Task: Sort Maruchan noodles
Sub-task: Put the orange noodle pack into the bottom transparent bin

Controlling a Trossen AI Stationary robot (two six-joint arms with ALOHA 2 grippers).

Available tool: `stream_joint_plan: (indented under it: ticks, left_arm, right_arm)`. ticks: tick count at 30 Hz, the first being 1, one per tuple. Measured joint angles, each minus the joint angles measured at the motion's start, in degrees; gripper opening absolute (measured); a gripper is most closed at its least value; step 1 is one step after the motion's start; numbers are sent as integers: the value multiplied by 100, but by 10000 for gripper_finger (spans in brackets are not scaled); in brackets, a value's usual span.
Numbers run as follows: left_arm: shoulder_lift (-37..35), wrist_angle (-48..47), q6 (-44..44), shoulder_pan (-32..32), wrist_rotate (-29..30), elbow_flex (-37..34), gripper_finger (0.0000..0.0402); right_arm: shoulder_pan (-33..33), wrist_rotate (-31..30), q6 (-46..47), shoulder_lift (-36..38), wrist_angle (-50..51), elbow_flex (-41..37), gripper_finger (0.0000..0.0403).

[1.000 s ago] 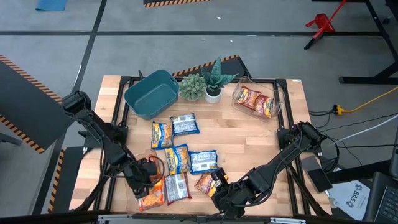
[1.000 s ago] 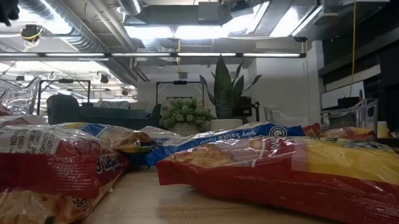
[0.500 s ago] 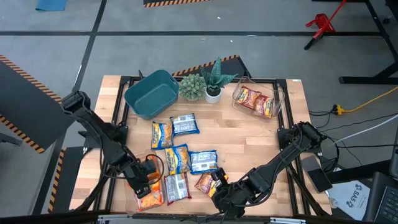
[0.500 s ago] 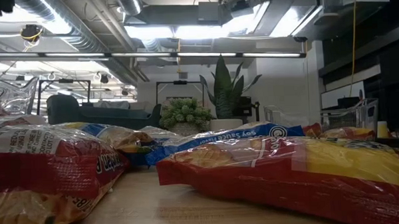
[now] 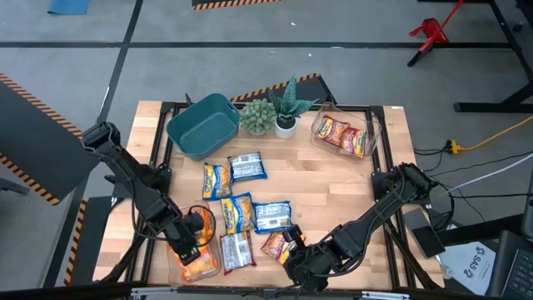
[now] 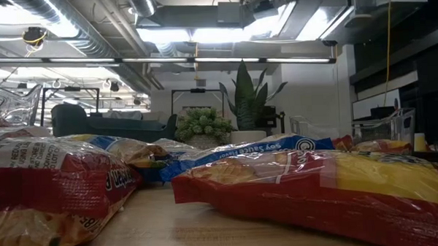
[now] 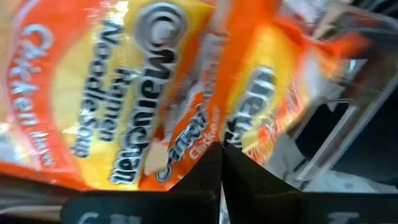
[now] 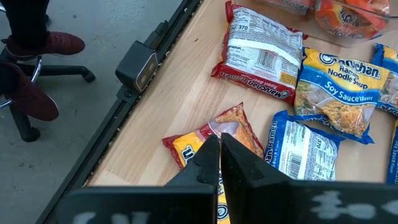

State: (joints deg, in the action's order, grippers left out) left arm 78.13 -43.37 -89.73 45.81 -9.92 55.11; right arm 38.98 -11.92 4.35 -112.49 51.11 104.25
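High view: left gripper (image 5: 193,243), jaws closed, over orange packets (image 5: 200,265) at the table's (image 5: 333,179) front-left edge; right gripper (image 8: 220,144) jaws closed.

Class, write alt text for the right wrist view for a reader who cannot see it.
The right gripper, shut, hovers over a red-and-yellow noodle packet near the wooden table's edge. Blue soy sauce packets and a red packet lie beyond.

Wooden surface (image 5: 333,179) with noodle packets and containers

A teal bin (image 5: 202,125), two potted plants (image 5: 273,112), two clear tubs (image 5: 343,133) and loose Maruchan noodles (image 5: 247,210) sit on its slats.
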Motion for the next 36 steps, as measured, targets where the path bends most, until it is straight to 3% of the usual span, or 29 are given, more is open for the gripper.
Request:
stream_joint_plan:
  ticks: [7, 14, 19, 27, 33, 36]
  left_arm:
    - [0, 77, 82, -58, -5, 0, 2]
    - [25, 1034, 761, 3, 612, 2, 36]
    - [31, 670, 626, -19, 693, 0, 58]
    - [31, 588, 557, 108, 717, 0, 81]
    - [9, 763, 260, 123, 178, 21, 80]
    - [-9, 786, 199, 276, 288, 164, 79]
  right_arm:
    - [0, 237, 127, 0, 10, 0, 3]
    - [0, 245, 106, 0, 114, 2, 3]
    - [0, 219, 99, -2, 142, 2, 3]
    - [0, 203, 97, -2, 143, 2, 3]
    - [0, 206, 80, -2, 144, 2, 3]
    - [0, 206, 20, -2, 144, 2, 3]
